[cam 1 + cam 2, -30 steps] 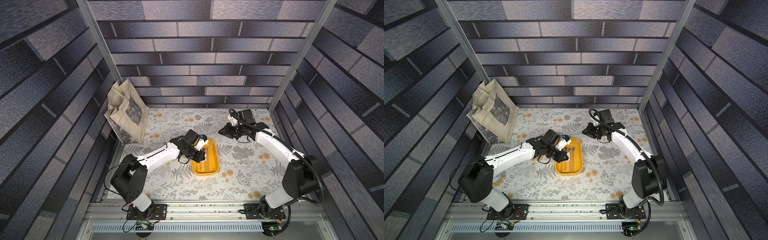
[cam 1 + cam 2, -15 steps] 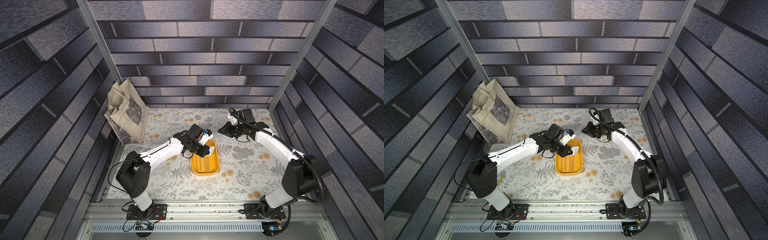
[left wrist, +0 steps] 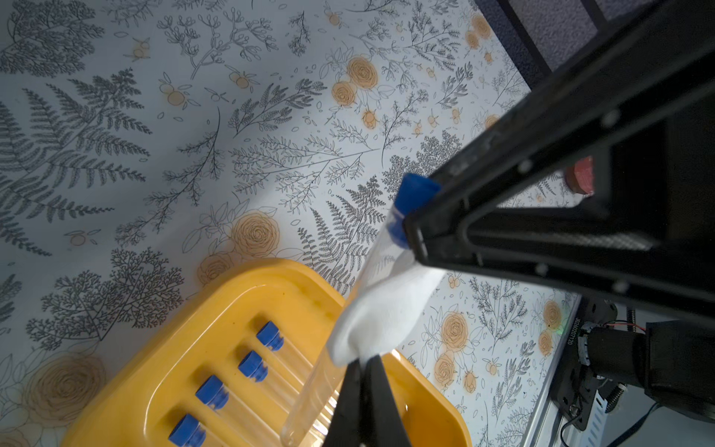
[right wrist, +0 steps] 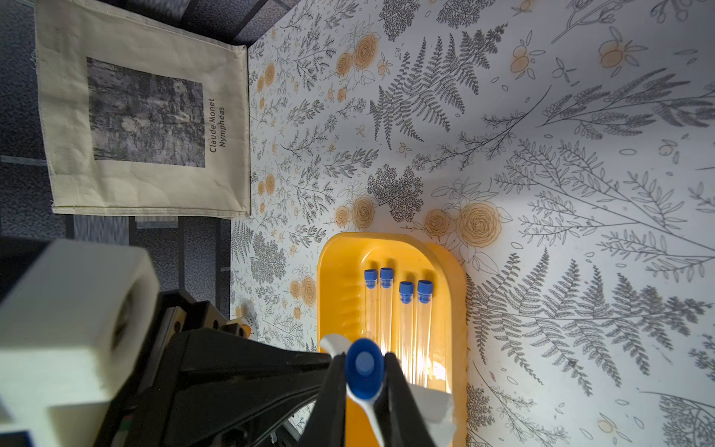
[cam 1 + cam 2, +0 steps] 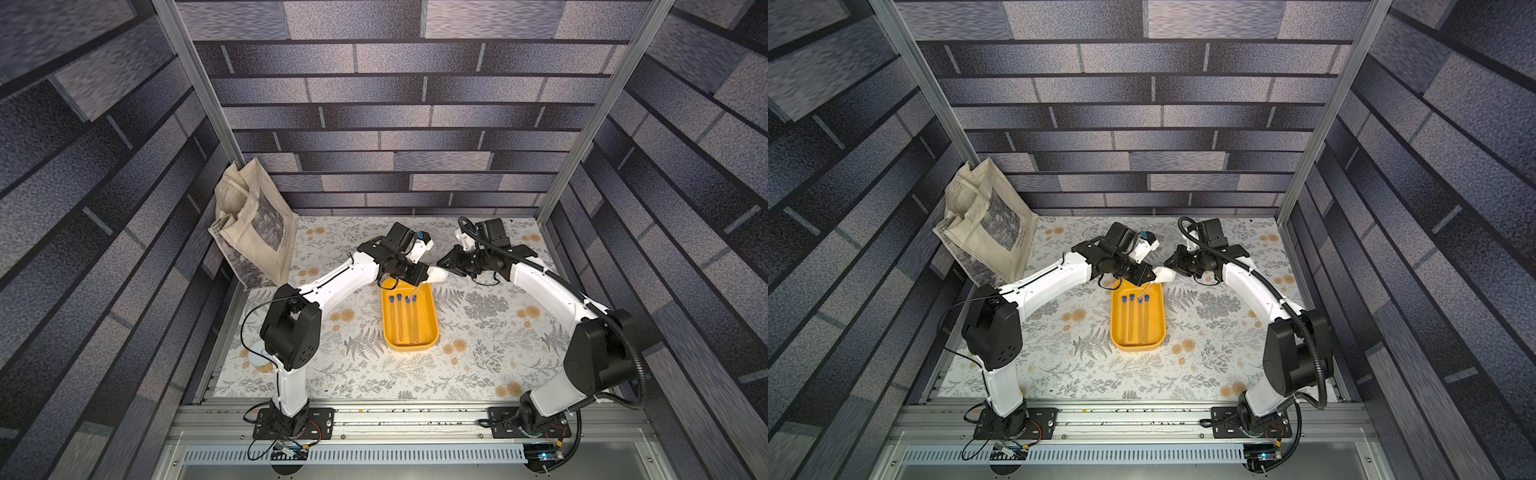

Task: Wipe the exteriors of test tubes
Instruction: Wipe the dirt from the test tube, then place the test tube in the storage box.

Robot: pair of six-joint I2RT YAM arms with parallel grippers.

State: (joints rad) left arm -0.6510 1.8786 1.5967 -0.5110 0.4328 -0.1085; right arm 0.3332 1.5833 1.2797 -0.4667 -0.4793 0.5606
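My right jaws pinch shut on the blue-capped end of one test tube [image 3: 311, 402], held tilted above the far end of the yellow tray [image 4: 329, 294] on the floral tabletop [image 5: 478, 357]. My left jaws are closed on a white cloth [image 3: 381, 313] wrapped against that tube. Four more test tubes [image 4: 406, 317] lie side by side in the tray.

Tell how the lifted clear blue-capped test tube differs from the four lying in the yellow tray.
The held test tube hangs tilted, cap clamped by the right gripper; the tray tubes lie flat. A white cloth wraps the held test tube; the tray tubes are bare. All are blue-capped.
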